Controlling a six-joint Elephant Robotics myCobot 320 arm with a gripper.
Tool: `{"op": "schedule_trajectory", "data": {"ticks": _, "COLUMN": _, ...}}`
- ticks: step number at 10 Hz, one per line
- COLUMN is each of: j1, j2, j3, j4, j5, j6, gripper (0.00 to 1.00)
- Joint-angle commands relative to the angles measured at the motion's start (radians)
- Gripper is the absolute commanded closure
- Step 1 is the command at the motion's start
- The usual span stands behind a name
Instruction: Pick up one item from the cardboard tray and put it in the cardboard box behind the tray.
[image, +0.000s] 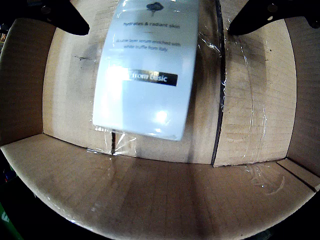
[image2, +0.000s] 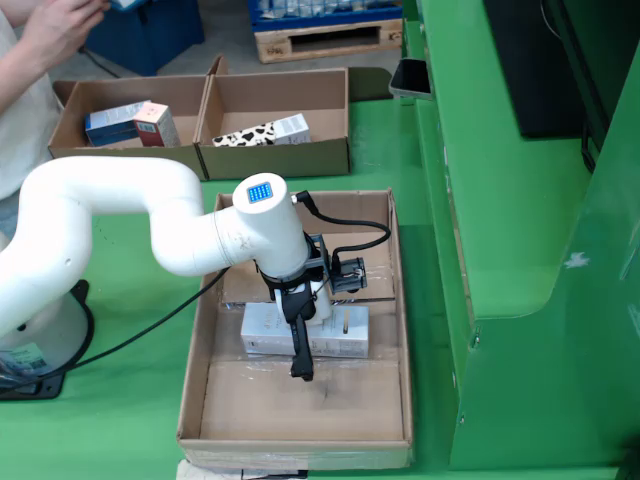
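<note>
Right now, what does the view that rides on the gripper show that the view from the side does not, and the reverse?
Only the gripper view shows the print on the white box, including "hydrates & radiant skin", plus clear tape on the cardboard tray's floor.

Only the side view shows the white arm, two cardboard boxes behind the tray holding cartons, a person's hand and the green table.

Both show the white box between the black fingers over the tray. Whether the gripper grips it is unclear.
</note>
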Motion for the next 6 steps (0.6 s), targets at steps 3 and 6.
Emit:
{"op": "schedule_trajectory", "data": {"ticks": 3, "j1": -0.002, "j2": 0.029, "j3": 0.022, "j4": 0.010, "j5": 0.000, "j6": 0.002, "gripper": 0.40}}
{"op": "schedule_trajectory", "data": {"ticks": 6, "j1": -0.002, "j2": 0.029, "j3": 0.022, "j4": 0.010, "j5": 0.000, "j6": 0.002, "gripper": 0.70}}
